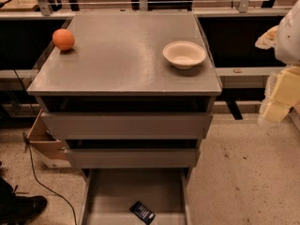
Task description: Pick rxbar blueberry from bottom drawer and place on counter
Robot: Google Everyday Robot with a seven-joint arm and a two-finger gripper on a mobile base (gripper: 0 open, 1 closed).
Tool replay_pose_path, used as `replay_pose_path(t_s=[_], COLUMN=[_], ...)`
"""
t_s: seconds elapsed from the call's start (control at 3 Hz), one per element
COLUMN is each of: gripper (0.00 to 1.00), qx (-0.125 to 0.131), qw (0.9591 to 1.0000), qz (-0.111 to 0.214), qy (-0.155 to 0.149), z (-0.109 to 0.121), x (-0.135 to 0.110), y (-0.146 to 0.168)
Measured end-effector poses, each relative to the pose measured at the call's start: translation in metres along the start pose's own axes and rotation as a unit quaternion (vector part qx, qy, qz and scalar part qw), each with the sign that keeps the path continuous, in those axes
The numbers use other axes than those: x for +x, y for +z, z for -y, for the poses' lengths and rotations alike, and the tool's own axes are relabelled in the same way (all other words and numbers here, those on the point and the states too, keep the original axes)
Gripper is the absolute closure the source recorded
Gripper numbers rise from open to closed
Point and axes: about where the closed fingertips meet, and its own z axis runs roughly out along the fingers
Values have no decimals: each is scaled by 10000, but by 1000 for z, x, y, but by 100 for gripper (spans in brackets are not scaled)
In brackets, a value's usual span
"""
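Observation:
The rxbar blueberry (142, 212), a small dark bar with pale lettering, lies flat on the floor of the open bottom drawer (117, 191), near its front middle. The grey counter (122, 55) tops the cabinet above the two taller drawers. My gripper (280, 95), pale yellow on a white arm, hangs at the right edge of the view, beside and to the right of the counter's front corner, well above and away from the bar. It holds nothing that shows.
An orange (63, 39) sits at the counter's left back. A white bowl (184, 54) sits at its right. A cardboard box (44, 142) and a cable (47, 186) lie left of the cabinet. A black shoe (21, 207) is at bottom left.

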Motion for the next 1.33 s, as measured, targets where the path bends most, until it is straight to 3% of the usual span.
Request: replay_pose_path(t_s=[0.33,0.67,1.0,1.33], gripper=[0,0,0,0], qx=[0,-60,-131,-342], qw=[10000,9999,9994,9983], qz=[0,89,222,436], qy=[0,75,246,208], z=[0,-6,-31,-70], x=[0,-1,-10,-27], y=[0,20,70,130])
